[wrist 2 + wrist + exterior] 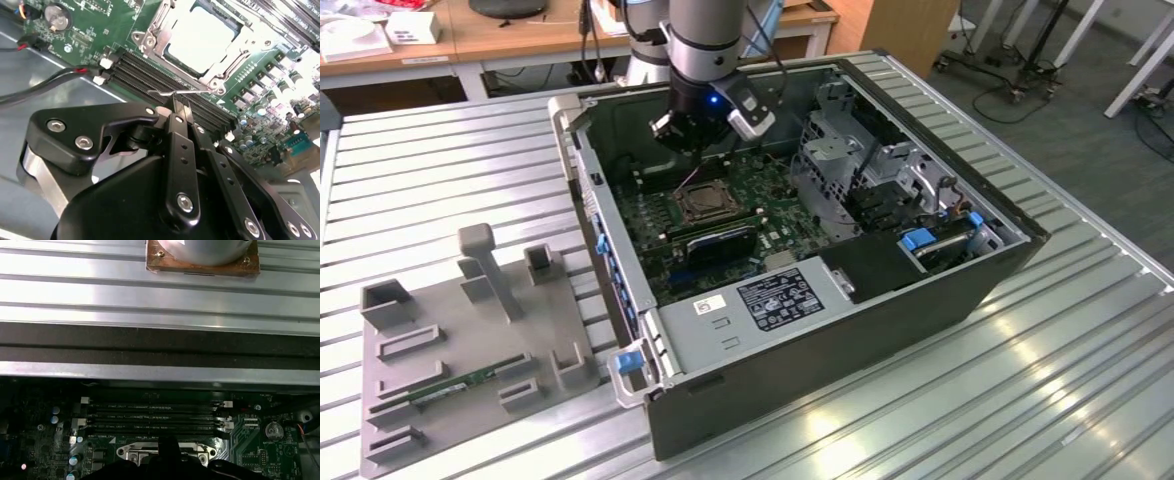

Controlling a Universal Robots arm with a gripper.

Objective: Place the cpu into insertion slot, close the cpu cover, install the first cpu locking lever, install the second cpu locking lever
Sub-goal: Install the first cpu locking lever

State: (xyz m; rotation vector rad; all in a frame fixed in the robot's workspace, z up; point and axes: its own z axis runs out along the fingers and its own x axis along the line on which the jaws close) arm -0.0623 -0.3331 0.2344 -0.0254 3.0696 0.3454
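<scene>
Robotics lab or test workshop. An open computer case [854, 250] lies on a ribbed aluminium-profile work table [1067, 380], a robot arm [707, 40] mounted at the table's far edge. A grey fixture tray [454, 370] with upright holders sits beside the case, toward the exterior view's left. Behind are wooden desks [494, 40] with boxes and cables, grey carpet floor [1067, 120], and wheeled equipment stands [1014, 60] at the exterior view's right.
</scene>
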